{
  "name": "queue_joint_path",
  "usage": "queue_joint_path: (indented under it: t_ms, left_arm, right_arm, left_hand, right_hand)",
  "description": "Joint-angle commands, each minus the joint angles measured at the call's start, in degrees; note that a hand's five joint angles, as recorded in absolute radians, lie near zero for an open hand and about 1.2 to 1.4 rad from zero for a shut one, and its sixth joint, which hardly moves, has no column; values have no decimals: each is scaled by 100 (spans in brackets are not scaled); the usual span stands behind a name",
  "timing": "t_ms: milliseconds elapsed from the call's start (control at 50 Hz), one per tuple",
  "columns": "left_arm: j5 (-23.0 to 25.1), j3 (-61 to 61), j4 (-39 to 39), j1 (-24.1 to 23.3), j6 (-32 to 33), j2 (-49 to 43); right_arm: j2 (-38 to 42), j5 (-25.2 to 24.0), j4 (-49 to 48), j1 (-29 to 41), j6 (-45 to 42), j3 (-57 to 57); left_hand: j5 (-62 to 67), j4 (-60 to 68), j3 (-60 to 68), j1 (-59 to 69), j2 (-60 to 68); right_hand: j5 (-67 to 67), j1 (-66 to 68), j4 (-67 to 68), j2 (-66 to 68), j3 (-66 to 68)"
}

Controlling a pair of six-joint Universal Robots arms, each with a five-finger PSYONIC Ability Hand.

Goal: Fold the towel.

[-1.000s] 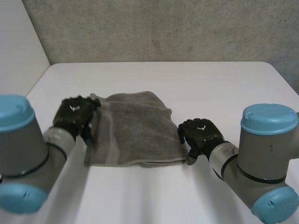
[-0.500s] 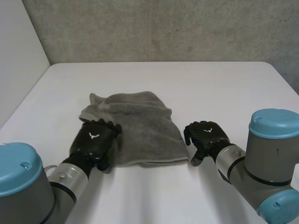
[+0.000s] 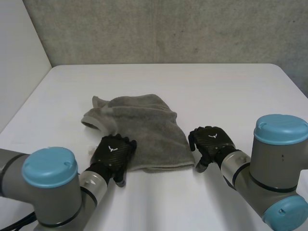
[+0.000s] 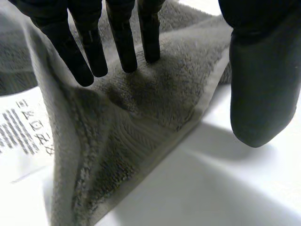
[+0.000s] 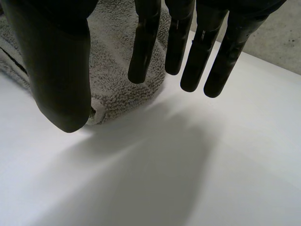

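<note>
The grey towel (image 3: 142,122) lies folded over on the white table (image 3: 216,91), its far left corner bunched up. My left hand (image 3: 113,151) hovers over the towel's near left corner. In the left wrist view its straight fingers (image 4: 124,42) point down at the towel (image 4: 160,94) and the thumb stands apart over the bare table, so the hand is open. My right hand (image 3: 211,142) is just off the towel's near right corner. It is open too: straight fingers (image 5: 176,42) and thumb spread above the corner of the towel (image 5: 113,80), holding nothing.
A white care label (image 4: 21,127) sticks out from under the towel's edge beside my left hand. A grey wall (image 3: 168,29) runs behind the table, whose bare white top stretches to the far side and the right.
My left hand has let go of the towel's left edge and moved back to its near left corner. The raised left part now lies bunched. My right hand barely shifted.
</note>
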Motion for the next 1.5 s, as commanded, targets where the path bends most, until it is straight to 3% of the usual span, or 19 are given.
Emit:
queue_joint_path:
  t_ms: [20, 360, 820, 1200, 1360, 1400, 1500]
  left_arm:
    - [-19, 424, 155, -23, 4, -167]
    - [-28, 1093, 111, -85, -67, -861]
    - [7, 1093, -188, -287, -207, -668]
    - [33, 1638, -126, -313, -242, -1116]
    - [-459, 1875, -73, -305, -198, -1222]
    - [-800, 1893, -12, -296, -181, -1195]
    - [-925, 1867, 41, -243, -181, -1073]
  right_arm:
    - [-2, 7, 0, 15, 0, 1]
    - [77, 7, 0, 33, -149, 1]
    - [209, 25, 0, 50, -317, -26]
    - [236, 34, -9, 50, -317, -17]
    - [218, 34, -44, 50, -281, -26]
    - [218, 34, -44, 68, -273, -52]
    - [201, 51, -36, 68, -246, -78]
  left_hand:
    - [-1256, -428, -359, -386, -410]
    - [-1239, -410, -342, -369, -392]
    - [-1356, -528, -460, -486, -510]
    - [-1104, -276, -207, -234, -258]
    - [477, 1306, 1374, 1347, 1323]
    - [1363, 2191, 2259, 2233, 2209]
    - [3097, 3926, 3994, 3967, 3944]
  right_hand:
    - [-63, -138, -210, -287, -205]
    - [-63, -138, -210, -287, -205]
    - [-63, -138, -210, -287, -205]
    - [-63, -138, -210, -287, -205]
    - [-315, -391, -462, -539, -457]
    - [-349, -424, -496, -573, -491]
    - [-382, -458, -529, -606, -524]
